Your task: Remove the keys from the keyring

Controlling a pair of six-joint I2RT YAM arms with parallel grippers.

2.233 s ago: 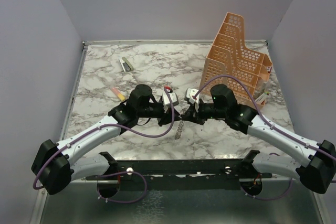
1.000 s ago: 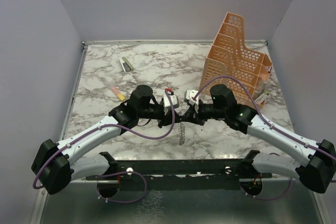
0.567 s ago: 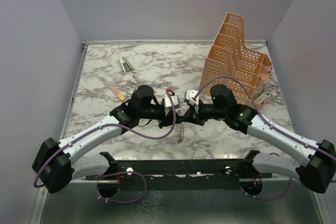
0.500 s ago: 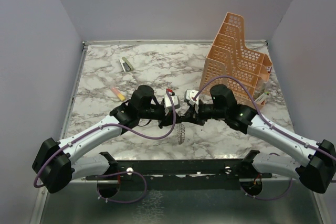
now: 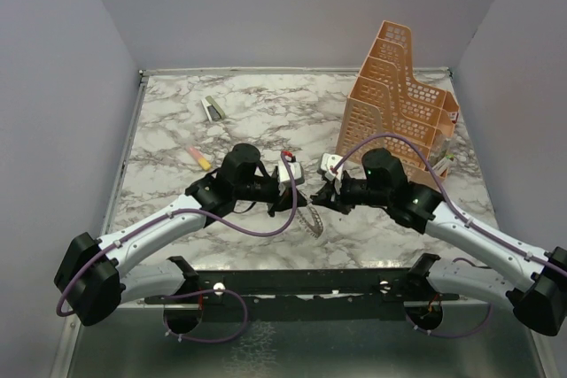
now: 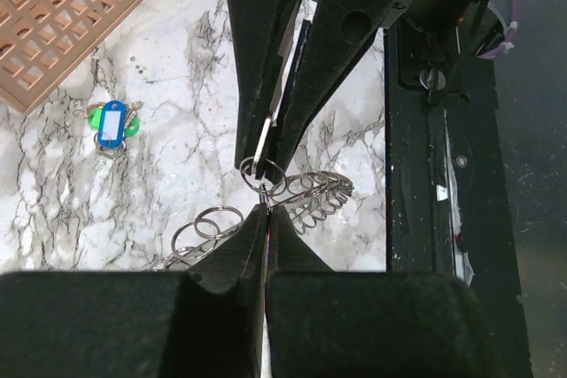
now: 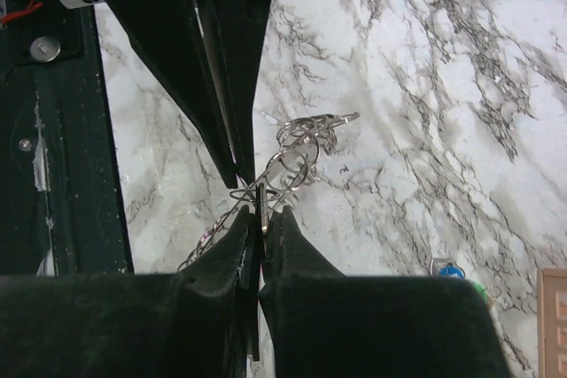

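Pinching the keyring (image 5: 313, 219) with left gripper (image 6: 266, 212) and right gripper (image 7: 260, 217) fully closed, we reckon no keys (image 6: 310, 205) freed (all threaded).

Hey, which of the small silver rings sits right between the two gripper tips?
The single small silver ring at the centre of the left wrist view, in that gap; the linked pair of rings lies off to the lower left.

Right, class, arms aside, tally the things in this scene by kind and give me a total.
Orange rack: 1
Keyring with keys: 1
Blue-green tag: 1
Pink-and-yellow marker: 1
Grey-green item, far left: 1
Small thing beside the rack, too small to name: 1
Total: 6
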